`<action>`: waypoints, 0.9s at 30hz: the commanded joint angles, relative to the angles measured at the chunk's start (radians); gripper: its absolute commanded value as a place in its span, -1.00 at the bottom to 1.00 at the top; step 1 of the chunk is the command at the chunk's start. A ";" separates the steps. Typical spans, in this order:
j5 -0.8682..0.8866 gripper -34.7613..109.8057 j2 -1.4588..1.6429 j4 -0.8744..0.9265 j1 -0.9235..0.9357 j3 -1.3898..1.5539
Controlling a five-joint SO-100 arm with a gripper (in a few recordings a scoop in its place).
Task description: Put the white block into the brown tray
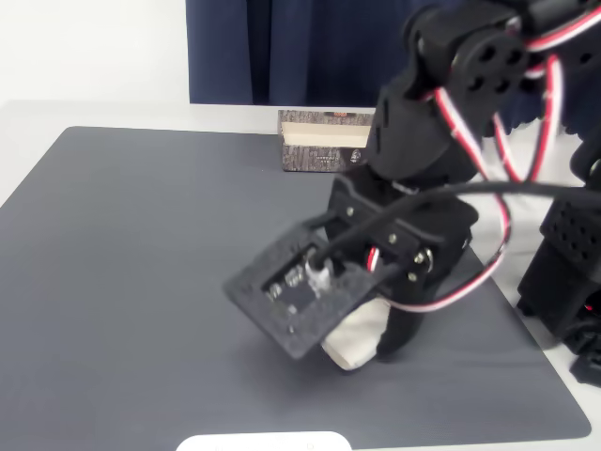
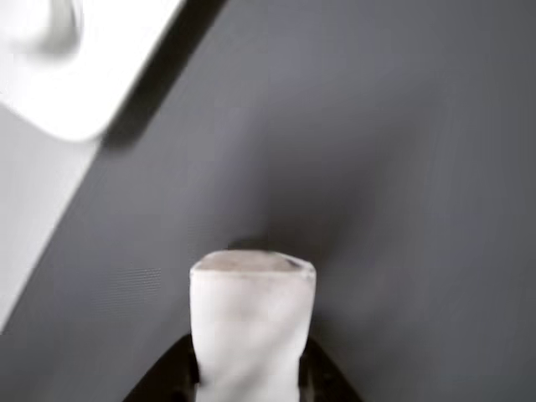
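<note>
The block (image 2: 251, 327) is held between the closed jaws of the gripper (image 1: 371, 343), low over the grey mat (image 1: 141, 282) and near its front edge, well apart from the tray (image 1: 324, 143) at the far edge. In the wrist view its long axis is seen running straight out from the jaws. With so much of it protruding, it could be tilted or slipped out during the carry, or caught on the tray's wall.
</note>
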 commanded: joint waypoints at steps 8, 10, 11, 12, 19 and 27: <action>0.141 -0.47 0.129 0.101 0.163 -0.138; 0.143 -0.49 0.104 0.167 0.221 -0.206; 0.143 -0.51 0.091 0.209 0.256 -0.245; 0.140 -0.52 0.078 0.239 0.298 -0.284; -0.035 -0.51 -0.031 0.331 0.627 -0.518; -0.186 -0.52 -0.278 0.356 0.899 -0.784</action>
